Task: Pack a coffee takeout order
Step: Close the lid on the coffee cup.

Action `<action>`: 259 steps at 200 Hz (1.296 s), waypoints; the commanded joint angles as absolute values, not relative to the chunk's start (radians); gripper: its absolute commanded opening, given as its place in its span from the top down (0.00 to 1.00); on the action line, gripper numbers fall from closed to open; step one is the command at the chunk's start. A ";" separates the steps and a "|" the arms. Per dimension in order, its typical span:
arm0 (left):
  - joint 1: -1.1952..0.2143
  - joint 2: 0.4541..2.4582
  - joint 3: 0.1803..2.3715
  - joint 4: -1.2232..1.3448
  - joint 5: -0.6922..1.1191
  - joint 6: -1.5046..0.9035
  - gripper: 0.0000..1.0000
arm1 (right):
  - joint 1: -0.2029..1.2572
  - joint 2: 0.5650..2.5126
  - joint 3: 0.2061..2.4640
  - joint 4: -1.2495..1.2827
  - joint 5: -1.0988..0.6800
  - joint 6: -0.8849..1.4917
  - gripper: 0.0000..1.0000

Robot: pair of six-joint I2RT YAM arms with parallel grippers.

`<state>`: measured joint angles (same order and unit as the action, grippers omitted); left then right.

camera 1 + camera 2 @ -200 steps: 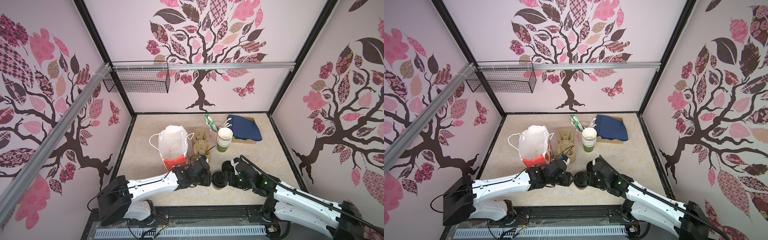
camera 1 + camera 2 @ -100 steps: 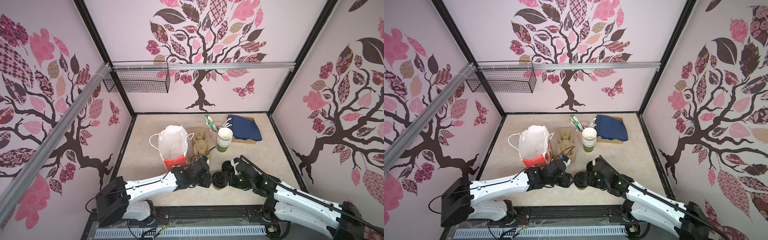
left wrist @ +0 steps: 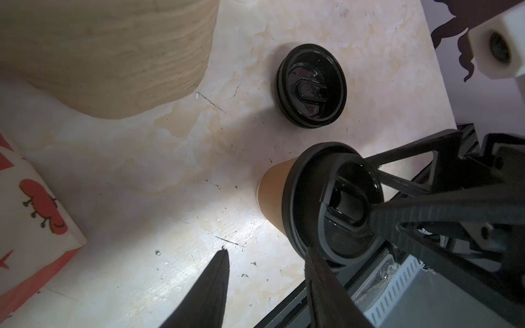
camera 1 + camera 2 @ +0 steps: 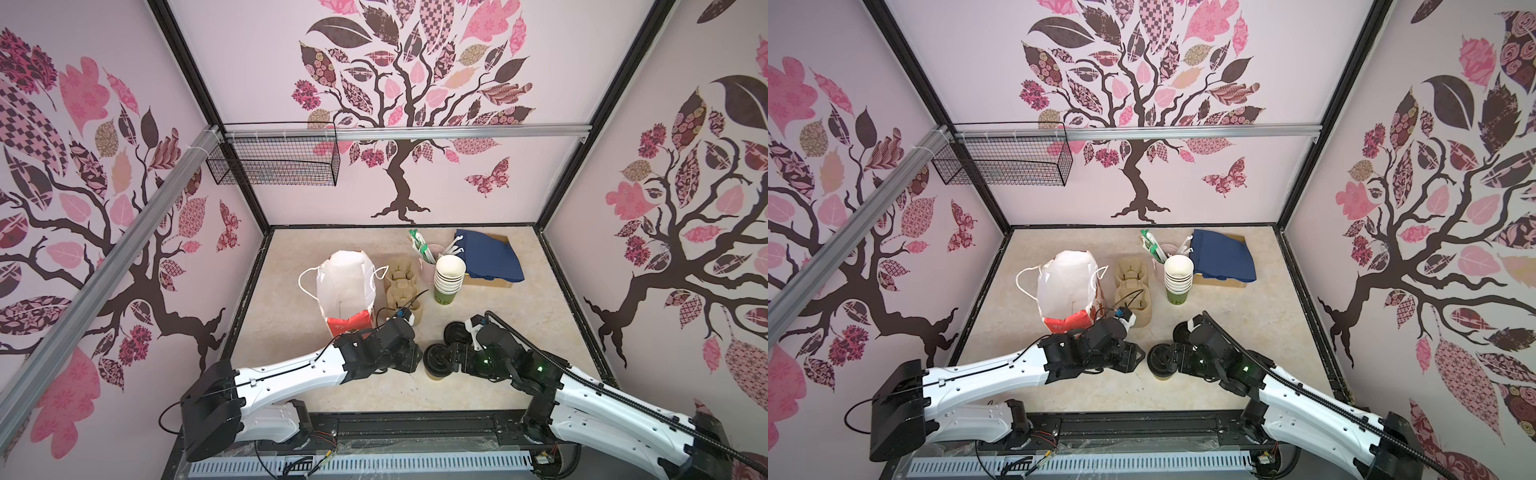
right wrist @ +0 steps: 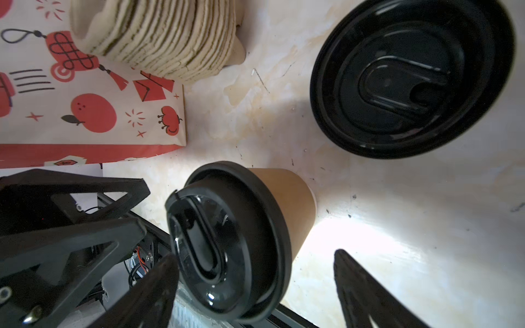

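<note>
The small brown paper cup (image 4: 436, 376) with round black plastic lid (image 4: 437, 359) is standing upright at the near centre of the table (image 4: 457, 395). The right gripper (image 5: 257, 254) is straddling it, jaws wide apart, not clamping. The left gripper (image 3: 266, 250) is hovering just left, jaws parted, holding nothing. A loose black lid (image 4: 455, 332) is lying just beyond.

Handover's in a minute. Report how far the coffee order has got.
Done: the black lid sits on the brown cup. In hand: the open right gripper straddles that cup; the left gripper is open beside it, holding nothing. Left: the cup is not in the pulp carrier, and the navy napkin lies on its box at the back.
</note>
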<state>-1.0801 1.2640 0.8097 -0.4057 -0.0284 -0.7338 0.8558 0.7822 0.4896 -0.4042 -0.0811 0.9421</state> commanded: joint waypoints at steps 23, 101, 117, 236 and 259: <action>-1.077 1.241 0.845 -0.335 0.001 -0.709 0.42 | 0.856 0.705 0.577 -0.643 0.108 0.945 0.15; -1.071 1.347 0.879 -0.297 0.077 -0.689 0.27 | 0.856 0.601 0.467 -0.713 -0.038 0.982 0.17; -1.069 1.360 0.878 -0.284 0.084 -0.688 0.27 | 0.856 0.611 0.455 -0.672 -0.102 0.971 0.17; -1.066 1.436 0.896 -0.361 0.075 -0.689 0.40 | 0.856 0.699 0.422 -0.574 -0.108 0.974 0.17; -1.066 1.441 0.900 -0.373 0.072 -0.690 0.41 | 0.857 0.709 0.419 -0.586 -0.090 0.974 0.17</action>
<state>-1.0710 1.4200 0.8665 -0.3305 0.0841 -0.7002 0.8562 0.6956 0.4309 -0.5564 -0.1257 0.9718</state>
